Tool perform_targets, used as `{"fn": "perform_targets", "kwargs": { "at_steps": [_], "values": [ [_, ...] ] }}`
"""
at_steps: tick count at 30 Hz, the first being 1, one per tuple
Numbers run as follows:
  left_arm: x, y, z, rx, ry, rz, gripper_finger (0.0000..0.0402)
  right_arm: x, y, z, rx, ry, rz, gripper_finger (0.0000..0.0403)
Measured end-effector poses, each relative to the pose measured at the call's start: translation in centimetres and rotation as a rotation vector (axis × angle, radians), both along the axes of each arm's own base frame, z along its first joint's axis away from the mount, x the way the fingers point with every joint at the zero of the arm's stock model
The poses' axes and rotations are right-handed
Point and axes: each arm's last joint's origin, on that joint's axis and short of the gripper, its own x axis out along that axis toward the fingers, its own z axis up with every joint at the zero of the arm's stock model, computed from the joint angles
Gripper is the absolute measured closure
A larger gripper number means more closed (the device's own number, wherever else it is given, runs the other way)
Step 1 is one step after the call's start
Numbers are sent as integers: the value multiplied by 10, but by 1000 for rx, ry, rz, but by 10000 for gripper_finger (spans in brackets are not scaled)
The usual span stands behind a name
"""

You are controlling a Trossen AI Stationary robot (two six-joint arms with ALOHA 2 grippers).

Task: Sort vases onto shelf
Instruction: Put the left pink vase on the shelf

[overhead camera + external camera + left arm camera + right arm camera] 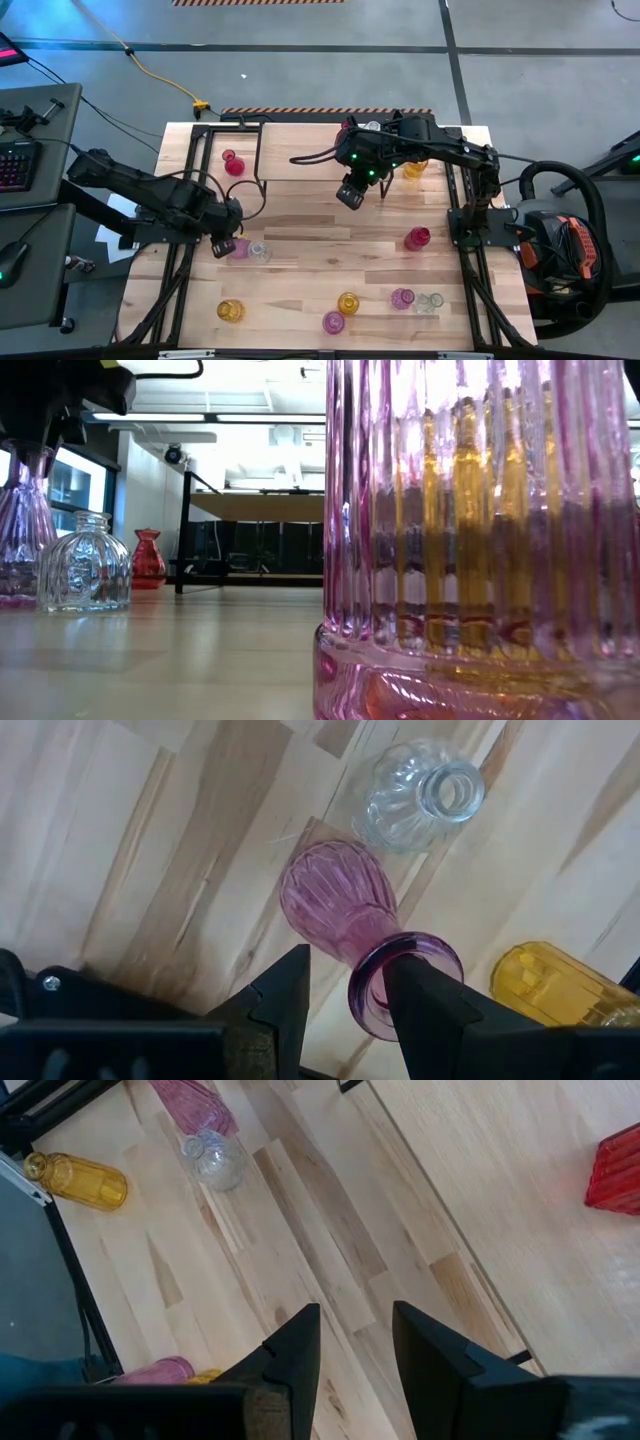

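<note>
Left hand closing on pink vase (345, 915)

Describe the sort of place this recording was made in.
Likely a robotics lab or workshop: bare concrete floor with striped hazard tape, a desk with a keyboard beside the wooden table, and ceiling strip lights.

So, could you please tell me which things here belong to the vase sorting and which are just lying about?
Job:
- pink vase, neck between the left tool fingers
- clear vase beside it
- red vase on the shelf
- right tool, nothing between its fingers

Lying about:
- keyboard
- yellow cable
</note>
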Motion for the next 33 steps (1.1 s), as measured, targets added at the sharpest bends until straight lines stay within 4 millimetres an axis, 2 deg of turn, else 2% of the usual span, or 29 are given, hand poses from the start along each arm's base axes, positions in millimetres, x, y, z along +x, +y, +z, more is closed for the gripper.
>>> {"fn": "perform_targets", "kwargs": {
  "at_steps": [4, 11, 26, 33],
  "values": [
    [0, 0, 0, 0, 1, 0, 302, 0, 0, 0, 0, 0, 0, 295],
    [0, -1, 0, -15, 2, -11, 376, 0, 0, 0, 0, 0, 0, 295],
    [0, -2, 0, -51, 12, -20, 377, 0, 0, 0, 0, 0, 0, 295],
    [1, -2, 10, -42, -5, -26, 378, 0, 0, 0, 0, -1, 0, 295]
  ]
}}
